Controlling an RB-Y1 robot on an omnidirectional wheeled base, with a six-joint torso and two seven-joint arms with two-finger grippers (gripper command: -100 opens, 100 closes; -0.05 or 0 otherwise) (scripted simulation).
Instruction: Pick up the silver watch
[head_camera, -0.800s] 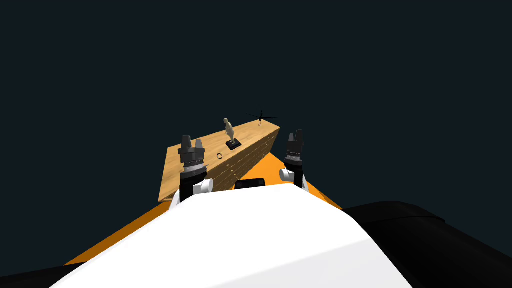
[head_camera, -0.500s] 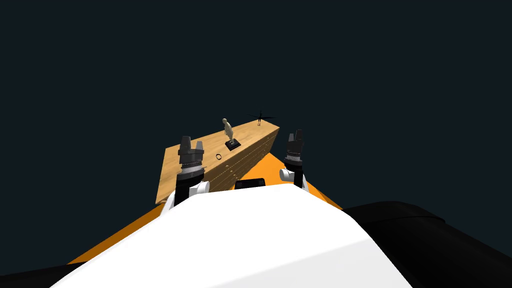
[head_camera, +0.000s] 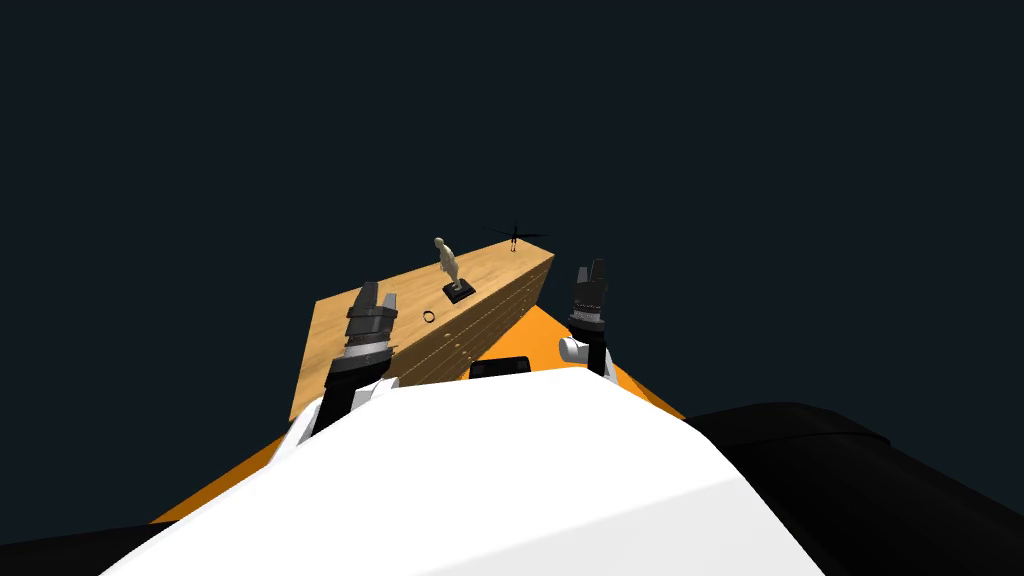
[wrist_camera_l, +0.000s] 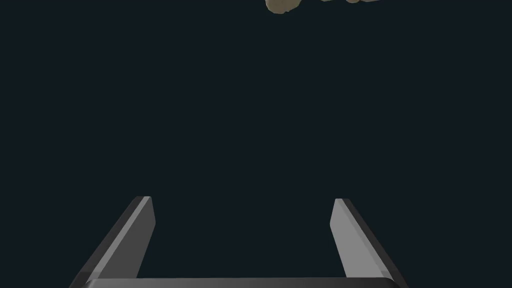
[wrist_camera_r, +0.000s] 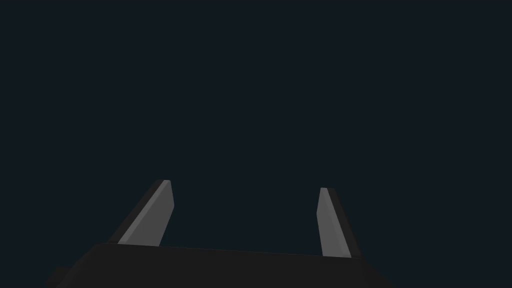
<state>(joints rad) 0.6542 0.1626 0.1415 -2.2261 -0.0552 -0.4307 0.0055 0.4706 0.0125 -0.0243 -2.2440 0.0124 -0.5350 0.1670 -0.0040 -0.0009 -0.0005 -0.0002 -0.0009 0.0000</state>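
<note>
Barely begun. Yet to be grasped: the watch (head_camera: 429, 317), a small dark ring flat on the cabinet (head_camera: 318, 345) top, just short of the statue (head_camera: 447, 262) and a little to its left. Nearer than the statue on that same side, close to the watch but not touching, the left gripper (head_camera: 377, 293), fingers (wrist_camera_l: 140, 235) spread and empty (a pale scrap of the statue beyond them). Well to the statue's right, off the cabinet, the right gripper (head_camera: 591, 268), fingers (wrist_camera_r: 155, 220) likewise apart. Left to do: lower over the ring, close, lift.
</note>
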